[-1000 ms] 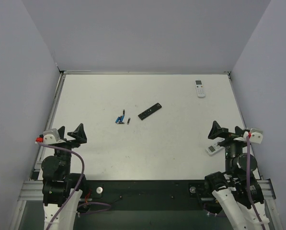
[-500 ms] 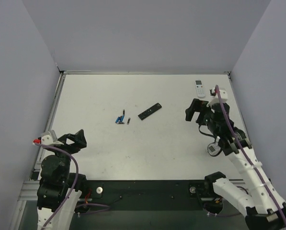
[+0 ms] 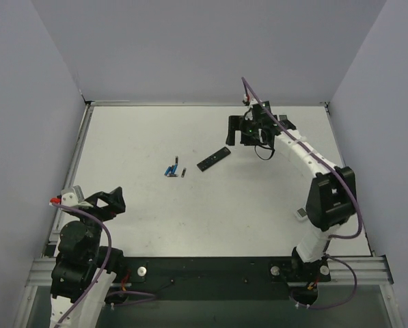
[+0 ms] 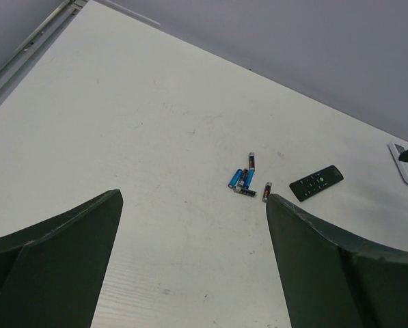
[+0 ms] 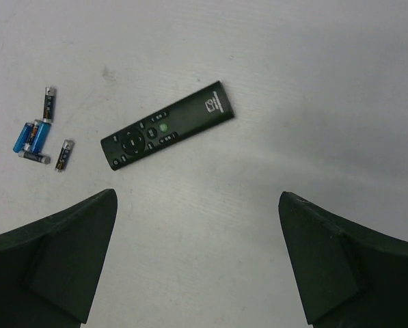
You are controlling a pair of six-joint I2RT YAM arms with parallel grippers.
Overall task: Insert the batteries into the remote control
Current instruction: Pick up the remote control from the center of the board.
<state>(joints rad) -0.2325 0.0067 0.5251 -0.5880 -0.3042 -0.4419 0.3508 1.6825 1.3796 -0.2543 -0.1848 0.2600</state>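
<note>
The black remote control [image 3: 213, 158] lies flat, buttons up, near the table's middle; it also shows in the left wrist view [image 4: 316, 182] and the right wrist view [image 5: 168, 126]. Several batteries [image 3: 174, 169], some blue and some dark, lie in a loose cluster just left of it [image 4: 245, 180] [image 5: 39, 133]. My right gripper [image 3: 250, 132] is open and empty, up above the table just beyond and right of the remote [image 5: 197, 198]. My left gripper [image 3: 98, 200] is open and empty at the near left, far from the batteries [image 4: 193, 197].
A small white remote [image 3: 301, 214] lies near the right edge, partly behind my right arm. Another white remote [image 4: 400, 158] shows at the right edge of the left wrist view. Grey walls enclose the table on three sides.
My right arm has swung from the near right edge out across the table to just beyond the black remote. My left gripper has dipped slightly at the near left.
</note>
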